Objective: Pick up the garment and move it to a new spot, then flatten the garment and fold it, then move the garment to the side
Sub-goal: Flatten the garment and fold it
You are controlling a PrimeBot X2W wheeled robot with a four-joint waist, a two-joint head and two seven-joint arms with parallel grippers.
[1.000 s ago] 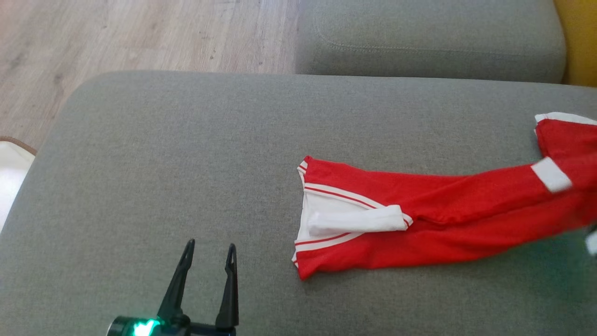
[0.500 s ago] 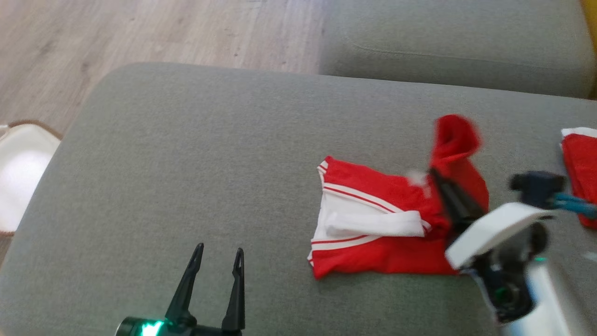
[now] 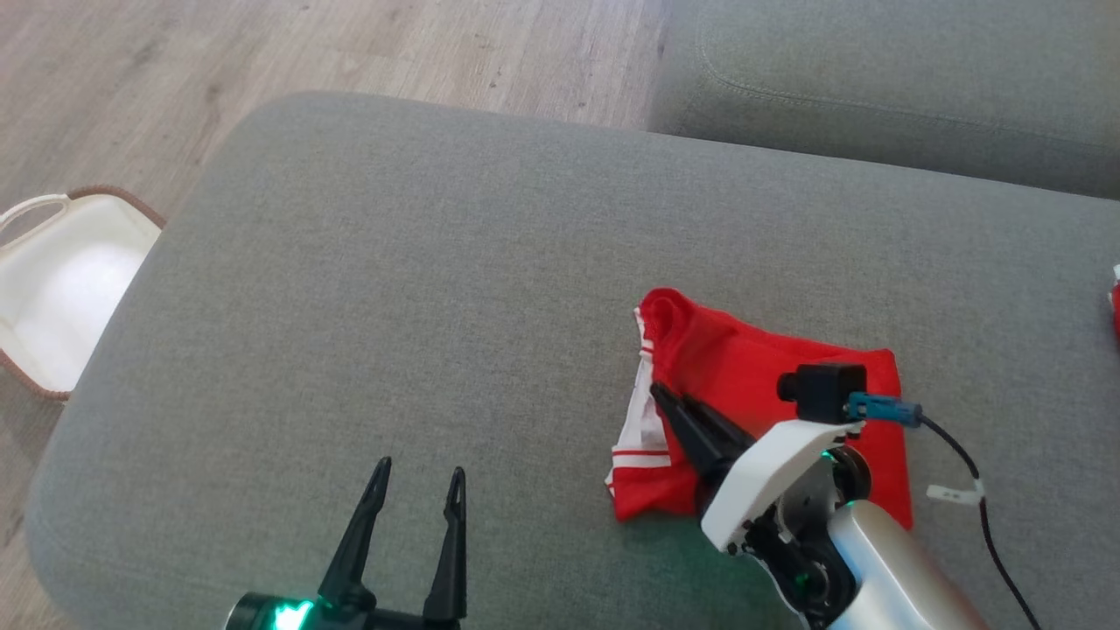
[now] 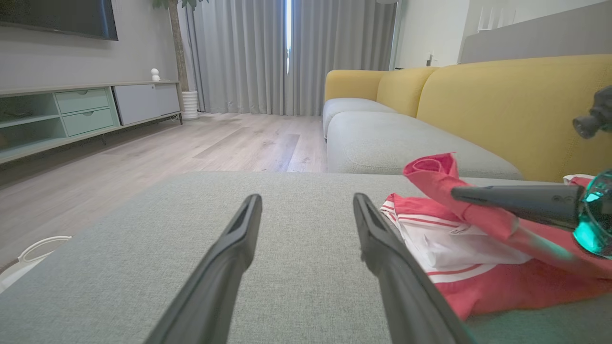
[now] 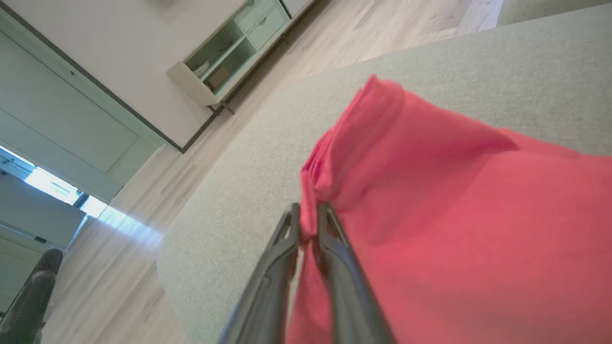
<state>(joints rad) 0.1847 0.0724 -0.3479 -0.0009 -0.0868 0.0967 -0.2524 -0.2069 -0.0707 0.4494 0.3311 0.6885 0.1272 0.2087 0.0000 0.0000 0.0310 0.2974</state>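
Okay, fold step: right gripper fingers pinch the garment (left gripper fingers spread, empty); next, lay it beneath them, release.

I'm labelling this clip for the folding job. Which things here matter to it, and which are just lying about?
In the job: red garment, right gripper pinching its fold, left gripper open nearby, grey cushion underneath.
Lying about: white basket, yellow sofa, TV cabinet.
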